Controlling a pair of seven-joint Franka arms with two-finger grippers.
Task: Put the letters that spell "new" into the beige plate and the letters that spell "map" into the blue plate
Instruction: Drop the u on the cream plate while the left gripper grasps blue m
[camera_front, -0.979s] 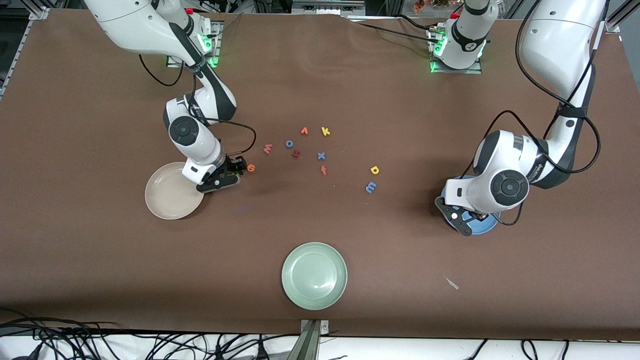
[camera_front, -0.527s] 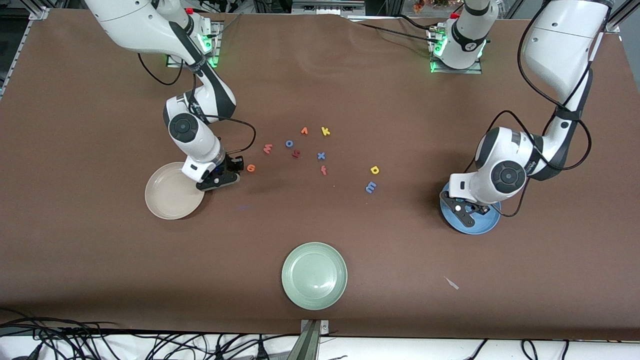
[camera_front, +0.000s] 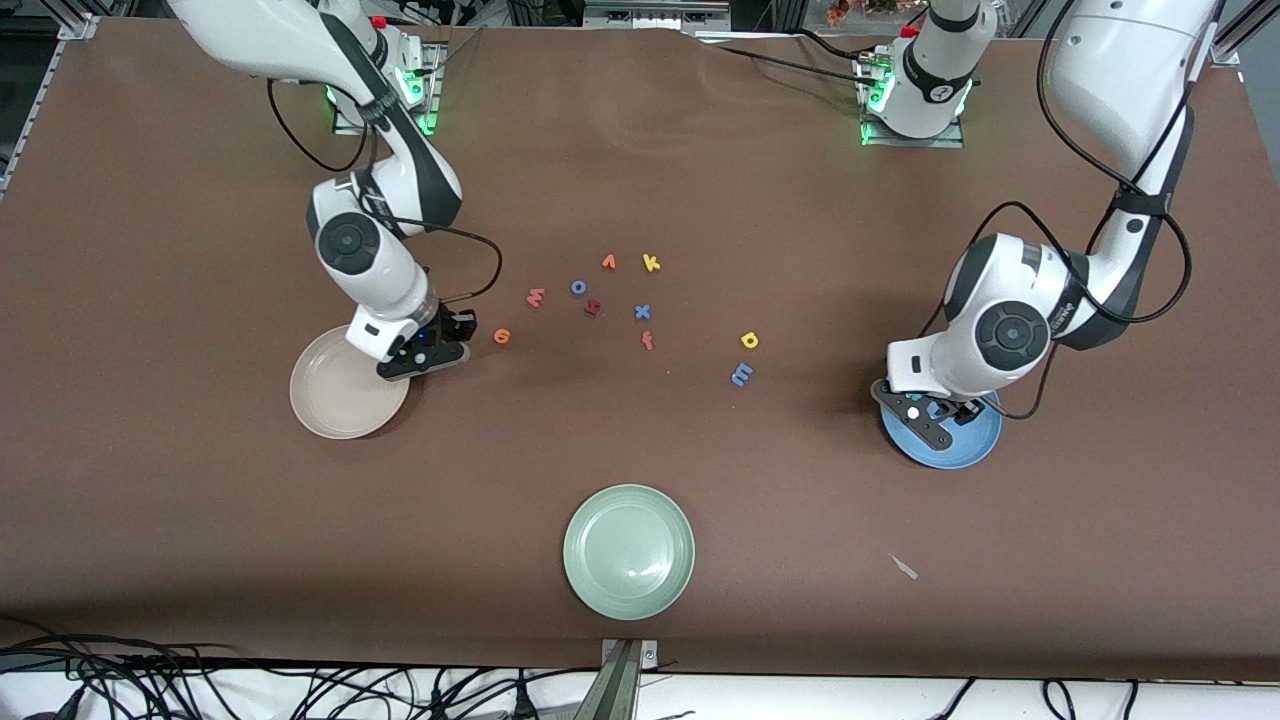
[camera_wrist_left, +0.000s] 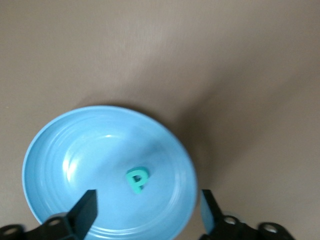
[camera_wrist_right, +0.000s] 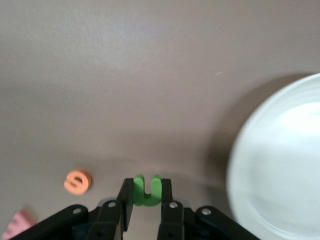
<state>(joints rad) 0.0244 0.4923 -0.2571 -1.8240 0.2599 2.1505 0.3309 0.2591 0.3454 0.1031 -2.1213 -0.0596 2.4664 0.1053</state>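
While the left gripper (camera_wrist_left: 145, 212) hangs over the blue plate (camera_front: 960, 450) with its fingers (camera_wrist_left: 85, 210) spread wide, the teal p (camera_wrist_left: 137, 180) lies flat in that plate, touching neither finger. That plate sits toward the left arm's end of the table.

The right gripper (camera_wrist_right: 145, 202) is pinched tight on the green n (camera_wrist_right: 147, 190), low over bare tabletop just beside the beige plate (camera_front: 335, 400), at about 2 o'clock off its rim. The n is not in the plate.

On the table, the orange e (camera_front: 501, 336) lies near the right gripper. The salmon w (camera_front: 536, 296) lies at 1 o'clock from the e. The yellow a (camera_front: 749, 340) and blue m (camera_front: 741, 375) lie near each other, the m nearer the camera, both well apart from the blue plate.

A pale green plate (camera_front: 629, 552) sits at the camera edge, mid-table.
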